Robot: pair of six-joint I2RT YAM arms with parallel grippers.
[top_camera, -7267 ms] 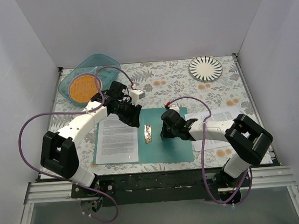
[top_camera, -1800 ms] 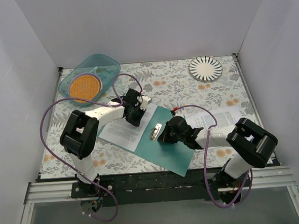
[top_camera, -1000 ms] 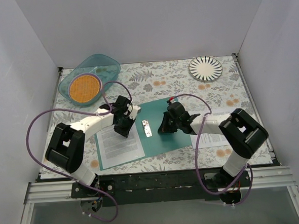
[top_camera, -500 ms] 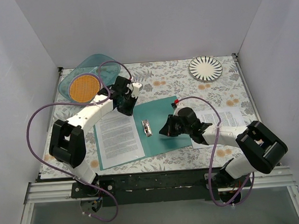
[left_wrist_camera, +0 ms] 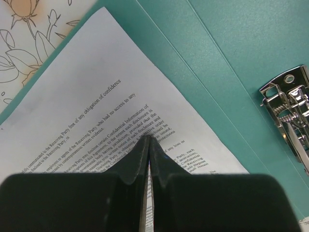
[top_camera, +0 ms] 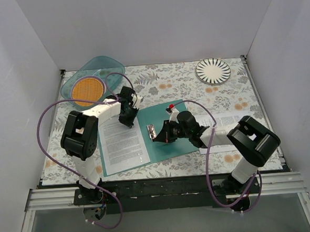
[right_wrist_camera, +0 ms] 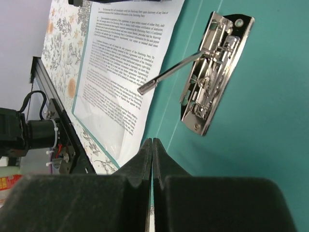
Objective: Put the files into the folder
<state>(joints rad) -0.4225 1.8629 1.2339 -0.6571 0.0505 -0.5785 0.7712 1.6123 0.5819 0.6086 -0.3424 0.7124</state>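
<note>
File sheet (left_wrist_camera: 96, 87) on folder (left_wrist_camera: 217, 58), legible "Confidential Information"

Plain white panel walls (top_camera: 149, 27) box in three sides, softly and evenly lit. Between them, a table under a cream cloth printed with grey leaves and orange flowers (top_camera: 179, 80). Along the near edge runs a black mounting rail (top_camera: 165, 189).

The only print I can make out is on the white sheet (left_wrist_camera: 91, 92), legal wording with lines reading "the Receiving Party free of any obligation of confidence", "who had no access to any" and "Confidential Information of", the rest being too fine to read.
</note>
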